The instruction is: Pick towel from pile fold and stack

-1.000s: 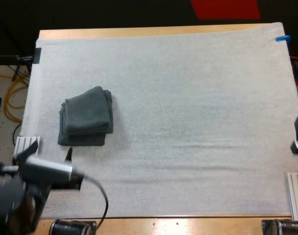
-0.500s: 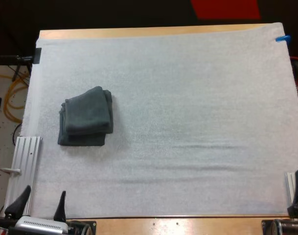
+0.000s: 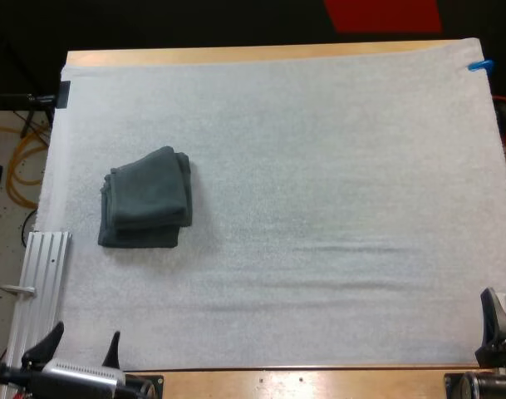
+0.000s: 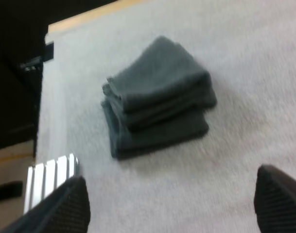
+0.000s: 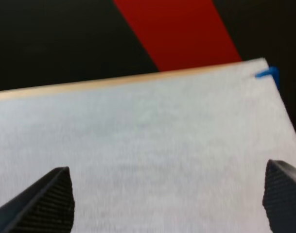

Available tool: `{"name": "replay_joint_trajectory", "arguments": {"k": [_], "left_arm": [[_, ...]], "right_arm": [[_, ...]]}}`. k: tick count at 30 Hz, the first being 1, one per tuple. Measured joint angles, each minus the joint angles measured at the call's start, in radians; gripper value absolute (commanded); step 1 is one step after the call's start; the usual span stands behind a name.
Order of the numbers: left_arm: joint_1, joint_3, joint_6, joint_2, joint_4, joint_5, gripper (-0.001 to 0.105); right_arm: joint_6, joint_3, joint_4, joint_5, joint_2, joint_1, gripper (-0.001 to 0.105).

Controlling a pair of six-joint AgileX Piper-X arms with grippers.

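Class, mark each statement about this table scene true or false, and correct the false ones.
1. The dark grey-green folded towel stack lies on the white mat. True.
2. The left gripper is shut on a towel. False: it is open and clear of the stack.
3. The right gripper is open. True.
4. In the high view the stack lies at the mat's right side. False: it lies at the left side, nearer the left gripper.

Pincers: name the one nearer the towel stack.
The left pincer, on the towel stack's side of the mat; the right pincer sits at the opposite edge.
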Motion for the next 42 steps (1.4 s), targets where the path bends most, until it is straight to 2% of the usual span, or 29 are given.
{"name": "replay_joint_trajectory", "arguments": {"k": [6,11,14,21,29,36,42], "left_arm": [[0.000,0.121,0.000,0.001,-0.244,0.000,0.067],[0.000,0.232,-0.001,0.002,-0.405,0.000,0.067],[0.000,0.291,-0.001,0.002,-0.452,0.000,0.067],[0.000,0.377,-0.008,0.002,-0.454,0.000,0.067],[0.000,0.384,-0.018,0.003,-0.454,0.000,0.067],[0.000,0.352,-0.076,0.003,-0.406,0.000,0.067],[0.000,0.352,-0.081,0.003,-0.401,0.000,0.067]], "right_arm": [[0.000,0.061,-0.118,0.000,0.000,0.000,0.076],[0.000,0.131,-0.134,0.000,0.000,0.000,0.076],[0.000,0.163,-0.134,0.000,0.000,0.000,0.076],[0.000,0.212,-0.131,0.000,0.000,0.000,0.076],[0.002,0.247,-0.075,0.000,0.000,0.000,0.076],[0.003,0.250,-0.075,0.004,0.000,0.000,0.076],[0.003,0.250,-0.075,0.004,0.000,0.000,0.076]]}}
